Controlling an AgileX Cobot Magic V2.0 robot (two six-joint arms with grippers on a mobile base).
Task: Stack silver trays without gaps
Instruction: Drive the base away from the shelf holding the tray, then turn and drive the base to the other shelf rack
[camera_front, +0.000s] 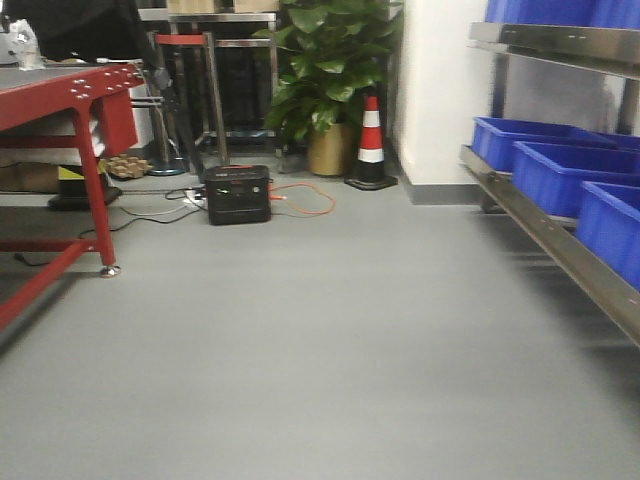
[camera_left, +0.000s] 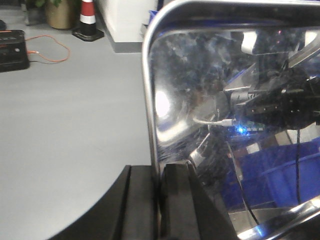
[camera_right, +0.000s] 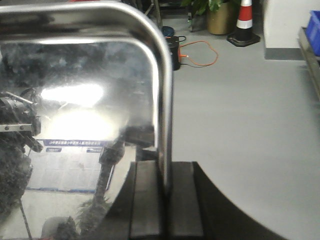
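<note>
In the left wrist view a shiny silver tray (camera_left: 200, 100) fills the right side, and my left gripper (camera_left: 159, 200) is shut on its left rim, one black finger (camera_left: 142, 205) on each face. In the right wrist view a silver tray (camera_right: 85, 100) fills the left side, and my right gripper (camera_right: 166, 200) is shut on its right rim. In each wrist view the tray is held up above the grey floor. I cannot tell whether this is one tray or two. No tray and no gripper shows in the front view.
A steel shelf rail (camera_front: 560, 250) with blue bins (camera_front: 560, 170) runs along the right. A red table (camera_front: 70, 100) stands at left. A black power box (camera_front: 238, 193) with an orange cable, a traffic cone (camera_front: 371, 140) and a potted plant (camera_front: 325, 80) are ahead.
</note>
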